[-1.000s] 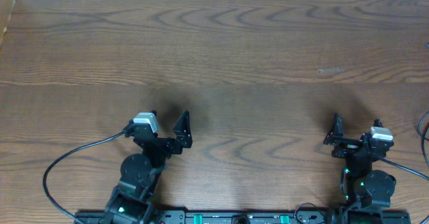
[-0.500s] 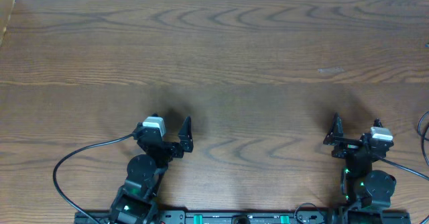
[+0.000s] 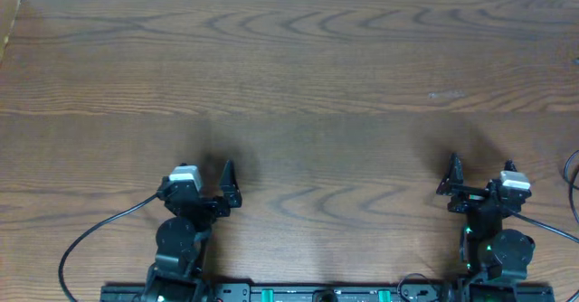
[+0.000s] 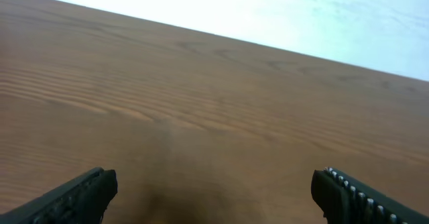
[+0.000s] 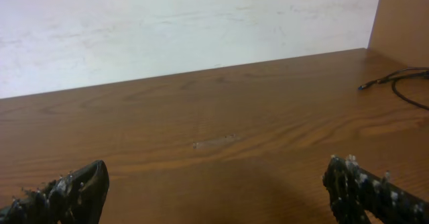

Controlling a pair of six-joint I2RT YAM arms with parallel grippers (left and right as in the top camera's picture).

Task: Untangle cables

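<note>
Black cable: one thin, flexible black cord that lay slack and flat, ahead of the right gripper and well off to its right, apart from both fingers. Its small plug end pointed left, and from there the cord ran right in two gentle curves and passed out of view, so only part of its length showed. From overhead it appeared as a thin dark arc well to the right of that gripper.
</note>
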